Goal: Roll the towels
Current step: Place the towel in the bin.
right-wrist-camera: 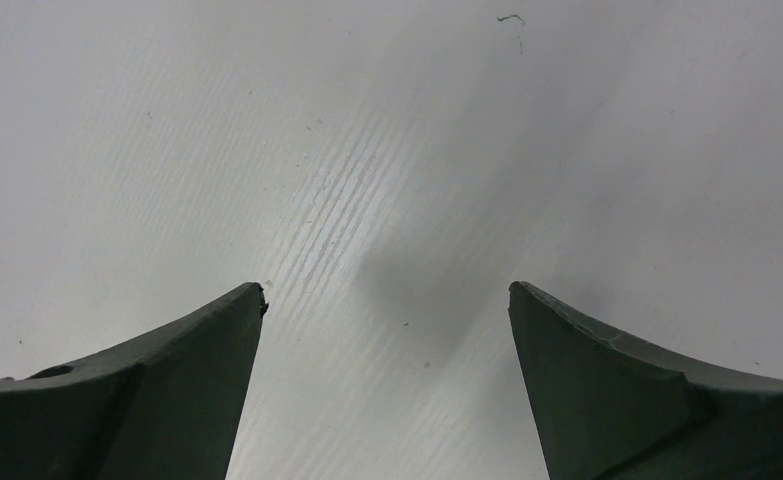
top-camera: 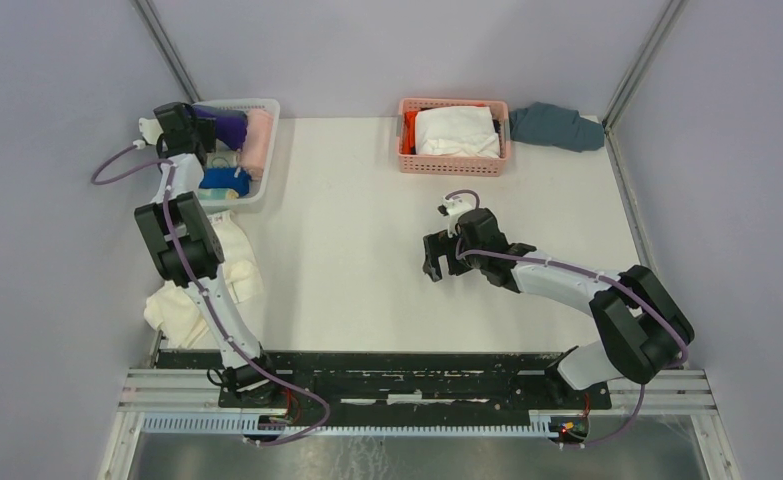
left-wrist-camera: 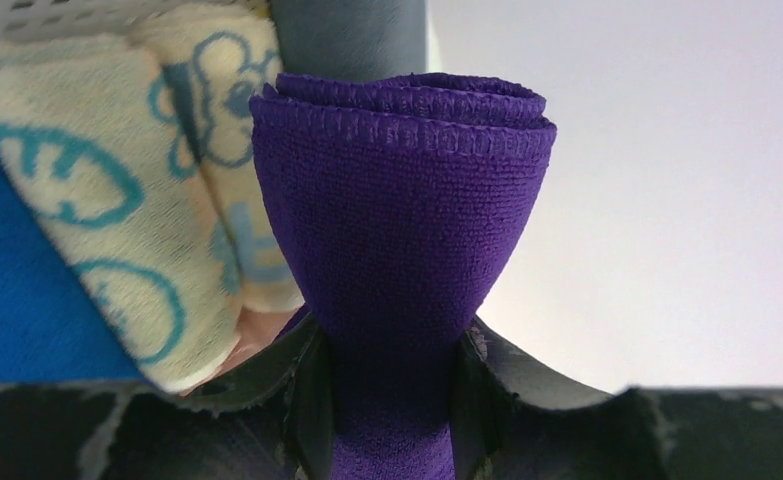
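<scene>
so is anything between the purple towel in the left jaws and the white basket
Nothing visible does. The left gripper, jaws shut on the rolled purple towel, is right over the white plastic basket; a cream blue-patterned towel and a pink rolled towel lie in it alongside.

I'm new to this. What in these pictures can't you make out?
1. Left wrist view: the purple towel, clamped in the left gripper, runs off the bottom edge and hides whatever lies behind it.
2. Top view: the white towel hides most of the pink basket's contents.
3. Top view: the left arm covers part of the cream towel.
</scene>
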{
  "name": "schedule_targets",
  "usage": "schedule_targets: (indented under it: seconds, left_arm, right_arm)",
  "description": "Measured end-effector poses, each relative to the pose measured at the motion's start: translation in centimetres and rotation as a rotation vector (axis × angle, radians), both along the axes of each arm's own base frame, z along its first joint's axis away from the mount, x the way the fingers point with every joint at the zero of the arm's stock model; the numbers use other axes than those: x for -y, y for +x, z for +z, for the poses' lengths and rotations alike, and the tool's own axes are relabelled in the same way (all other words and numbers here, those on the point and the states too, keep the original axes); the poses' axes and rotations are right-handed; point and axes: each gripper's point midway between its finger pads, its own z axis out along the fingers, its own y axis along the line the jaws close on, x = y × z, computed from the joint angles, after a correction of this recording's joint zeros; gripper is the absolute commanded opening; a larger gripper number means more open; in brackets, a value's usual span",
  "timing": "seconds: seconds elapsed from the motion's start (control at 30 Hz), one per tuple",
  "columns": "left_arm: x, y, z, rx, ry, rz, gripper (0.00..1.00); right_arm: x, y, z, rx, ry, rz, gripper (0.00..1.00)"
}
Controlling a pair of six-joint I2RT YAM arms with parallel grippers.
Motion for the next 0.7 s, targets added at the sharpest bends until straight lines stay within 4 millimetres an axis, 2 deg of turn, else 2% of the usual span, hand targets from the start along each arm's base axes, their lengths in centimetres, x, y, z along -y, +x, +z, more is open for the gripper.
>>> schedule_targets:
  seconds: [0.13, 0.23, 0.37, 0.4, 0.6, 0.7]
  left_arm:
    - [-0.9, 1.2, 0.9, 0.043, 0.016, 0.007, 0.34]
    - [-1.3, 1.6, 0.5, 0.049, 0.018, 0.010, 0.35]
    - [-2.5, 1.4, -2.5, -0.004, 0.003, 0.032, 0.35]
    - [-3.1, 0.9, -4.3, -0.049, -0.004, 0.044, 0.36]
    - [-3.4, 0.2, -5.5, -0.101, 0.021, 0.046, 0.44]
    - [-3.7, 0.1, -6.2, -0.146, 0.024, 0.060, 0.52]
  right_arm:
    - [0.0, 0.0, -0.3, -0.004, -0.008, 0.003, 1.00]
    - [0.1, -0.1, -0.7, -0.011, -0.018, 0.006, 1.00]
    - [0.2, -0.2, -1.3, -0.023, -0.031, 0.011, 1.00]
    - [0.3, -0.2, -1.5, -0.027, -0.037, 0.013, 1.00]
    - [0.4, -0.2, -1.8, -0.033, -0.045, 0.011, 1.00]
    - [0.4, -0.1, -2.0, -0.036, -0.050, 0.009, 1.00]
